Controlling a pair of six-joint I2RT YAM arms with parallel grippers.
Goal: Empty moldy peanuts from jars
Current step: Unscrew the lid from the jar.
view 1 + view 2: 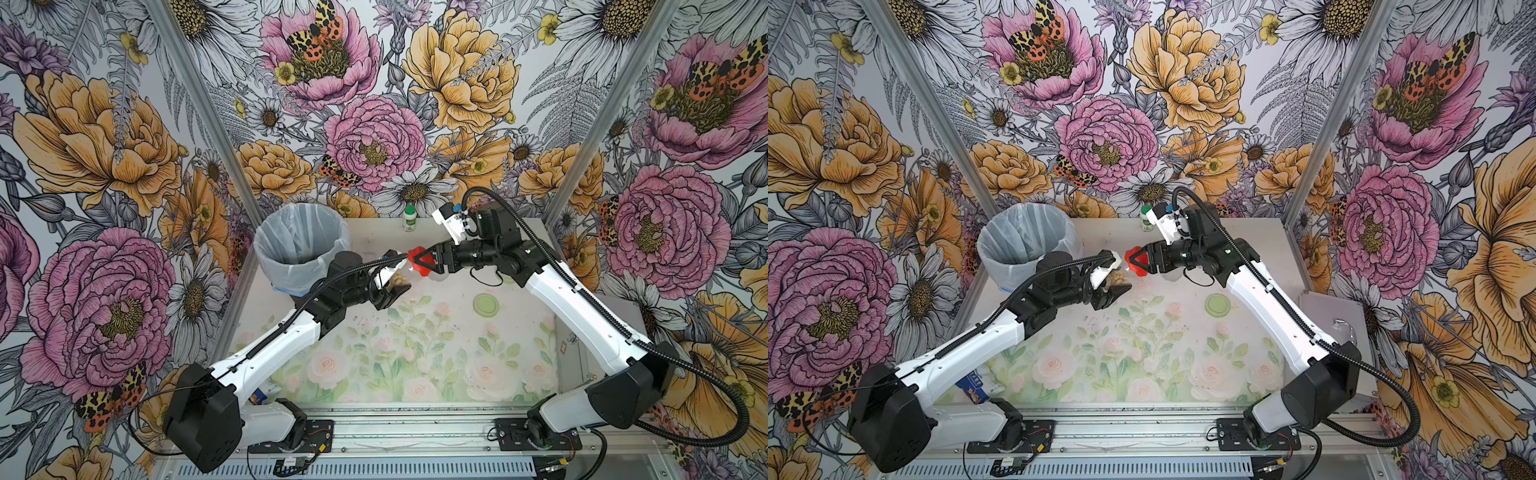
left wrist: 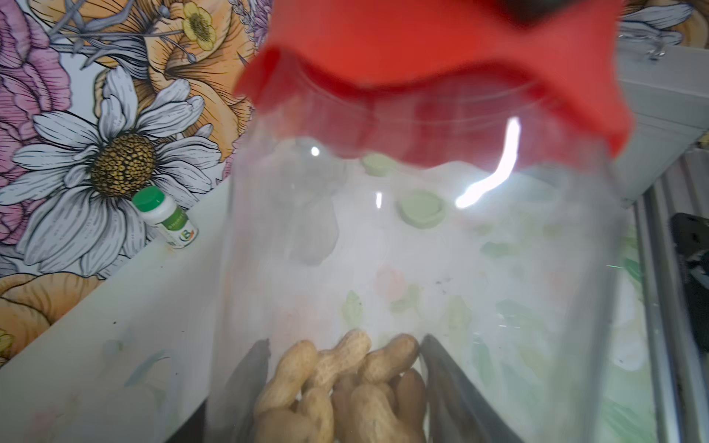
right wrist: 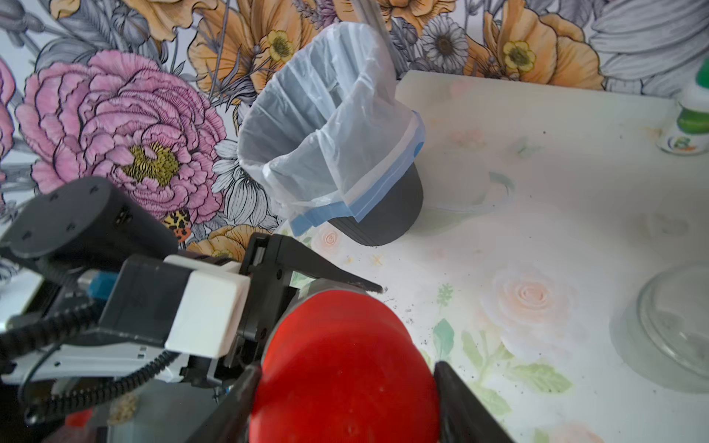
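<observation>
Left jaws clamped near the base of the jar (image 2: 383, 249) beside the bin (image 1: 291, 266), right jaws pinching its red lid (image 3: 345, 364); glass looks slick, breakable.

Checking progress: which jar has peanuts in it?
The red-lidded jar in the left pincer: peanuts fill its base. The lidless jar on the table looks empty.
</observation>
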